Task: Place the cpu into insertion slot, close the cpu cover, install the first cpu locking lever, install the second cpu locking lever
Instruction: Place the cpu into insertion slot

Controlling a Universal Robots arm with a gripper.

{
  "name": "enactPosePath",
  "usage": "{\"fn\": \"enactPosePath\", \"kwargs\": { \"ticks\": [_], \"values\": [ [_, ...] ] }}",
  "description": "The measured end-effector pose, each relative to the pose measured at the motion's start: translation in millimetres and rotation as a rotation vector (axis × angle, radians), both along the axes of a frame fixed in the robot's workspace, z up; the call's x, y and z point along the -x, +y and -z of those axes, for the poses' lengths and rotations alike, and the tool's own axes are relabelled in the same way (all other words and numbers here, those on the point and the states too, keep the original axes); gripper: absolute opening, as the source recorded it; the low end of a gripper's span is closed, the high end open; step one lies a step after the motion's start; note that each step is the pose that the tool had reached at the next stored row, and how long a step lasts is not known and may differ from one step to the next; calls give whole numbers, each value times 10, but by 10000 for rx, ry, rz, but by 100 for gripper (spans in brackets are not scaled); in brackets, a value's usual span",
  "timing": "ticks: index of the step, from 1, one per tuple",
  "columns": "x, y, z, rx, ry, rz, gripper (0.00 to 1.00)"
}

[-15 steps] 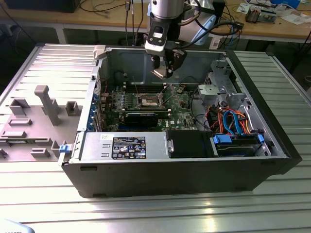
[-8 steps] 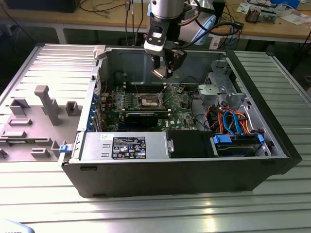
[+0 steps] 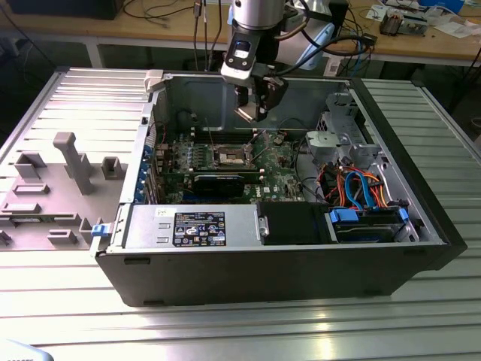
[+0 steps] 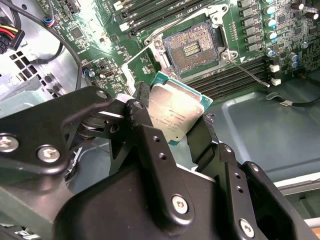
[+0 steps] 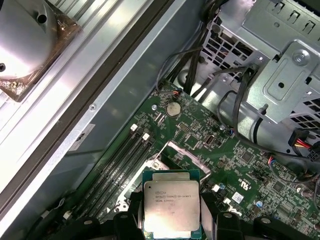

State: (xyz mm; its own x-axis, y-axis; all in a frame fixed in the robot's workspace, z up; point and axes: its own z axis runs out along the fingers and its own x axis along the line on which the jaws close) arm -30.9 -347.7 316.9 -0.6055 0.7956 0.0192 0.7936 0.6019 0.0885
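Observation:
My gripper (image 3: pixel 252 111) hangs inside the open computer case (image 3: pixel 421 226), above the motherboard (image 3: pixel 282 162). It is shut on the cpu (image 4: pixel 175 107), a flat square chip with a silver-grey top and green rim. In both wrist views the black fingers (image 5: pixel 134 212) press on two opposite edges of the cpu (image 5: pixel 171 207). The insertion slot (image 4: pixel 192 47) lies open and bare below, a short way off from the chip. Beside it the silvery cpu cover (image 5: pixel 176 148) stands raised. A thin wire locking lever (image 4: pixel 247 72) is swung out from the socket.
A long black graphics card (image 3: pixel 219 183) sits in front of the socket. A power supply (image 3: pixel 188 226) runs along the near wall. A drive cage (image 3: pixel 346 135) and coloured cables (image 3: pixel 361 188) fill the exterior view's right. A grey fixture tray (image 3: pixel 52 180) lies outside the case.

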Motion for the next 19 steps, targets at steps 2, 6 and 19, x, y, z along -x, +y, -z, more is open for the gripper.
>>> {"fn": "enactPosePath", "kwargs": {
  "ticks": [2,6,19],
  "values": [
    [0,0,0,0,1,77,55],
    [0,0,0,0,0,224,55],
    [0,0,1,0,0,738,55]
  ]
}}
